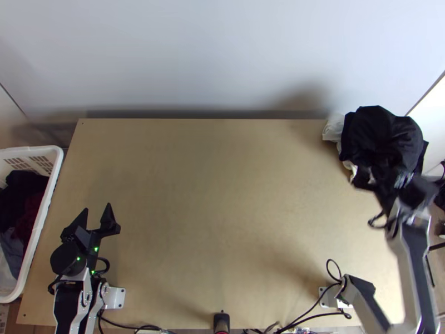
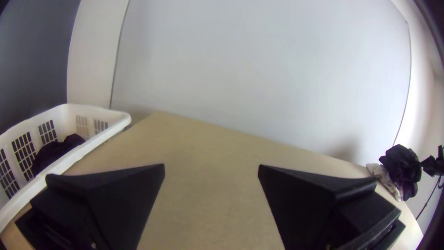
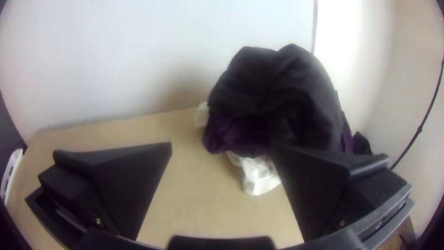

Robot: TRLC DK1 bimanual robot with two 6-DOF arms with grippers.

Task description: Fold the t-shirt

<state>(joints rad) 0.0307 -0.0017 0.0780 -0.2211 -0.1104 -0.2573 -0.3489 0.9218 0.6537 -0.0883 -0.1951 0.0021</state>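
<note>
Black fabric T-shirt [image 1: 381,133] lies bunched on the wooden table's [image 1: 222,195] far right corner; left gripper [image 1: 97,209], right gripper [image 1: 385,177]: fingers wide.

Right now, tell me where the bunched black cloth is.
In the top view, the black cloth lies at the far right corner of the table, with white cloth peeking out beside it and the right gripper close by.

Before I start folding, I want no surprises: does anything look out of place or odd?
Dark clothing lies bunched at the far right corner of the table, with white cloth beneath; it seems to overhang the edge, so it might slip.
</note>
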